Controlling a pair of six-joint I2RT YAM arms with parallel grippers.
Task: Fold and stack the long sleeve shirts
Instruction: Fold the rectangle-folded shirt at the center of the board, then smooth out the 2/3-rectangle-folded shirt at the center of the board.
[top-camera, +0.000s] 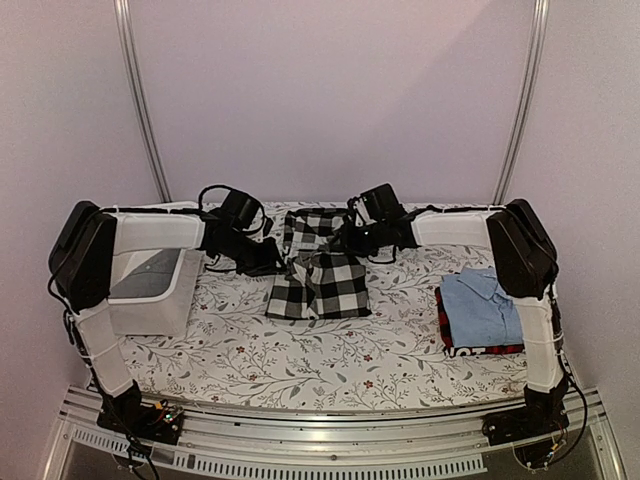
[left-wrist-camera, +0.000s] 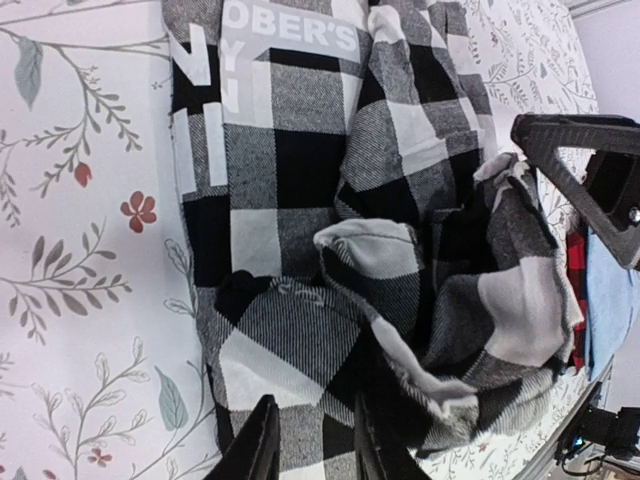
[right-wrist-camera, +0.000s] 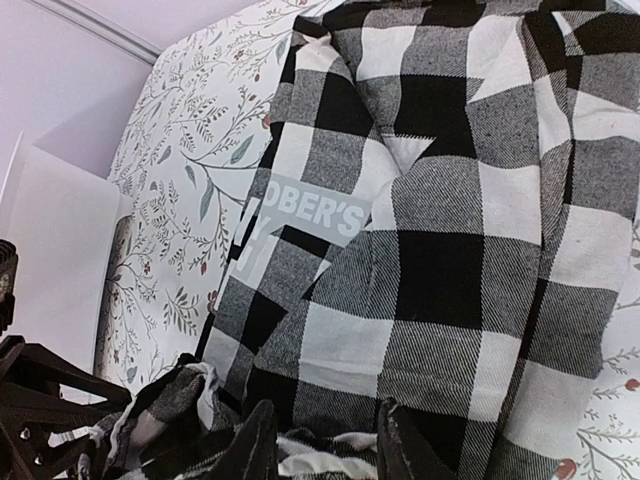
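The large black-and-white checked cloth shirt with white lettering on a light grey band (top-camera: 320, 280) lies directly beneath both grippers, between them. The left gripper (left-wrist-camera: 315, 405) hangs low over the shirt's rumpled end. Its jaws are narrowly apart, with checked cloth showing in the gap and no fold clearly pinched. The right gripper (right-wrist-camera: 327, 405) faces it from the other side. Its jaws are somewhat wider, and bunched cloth lies just below the fingertips.

Well out to the right gripper's side, back toward its arm's base, the light blue collared shirt (top-camera: 480, 305) sits folded on top of the folded red-and-black shirt (top-camera: 447, 322). Only the lower one's edges show. Off to the left gripper's outer side stands the white plastic tub (top-camera: 150, 285), on the floral-printed table cover (top-camera: 300, 355).

Judged from this, two of the three shirts are folded and stacked. The checked one looks partly folded: a flat rectangle nearer the arm bases and a loose, crumpled heap under the fingers. What appears left is to tidy that last fold and carry the bundle over onto the blue shirt.
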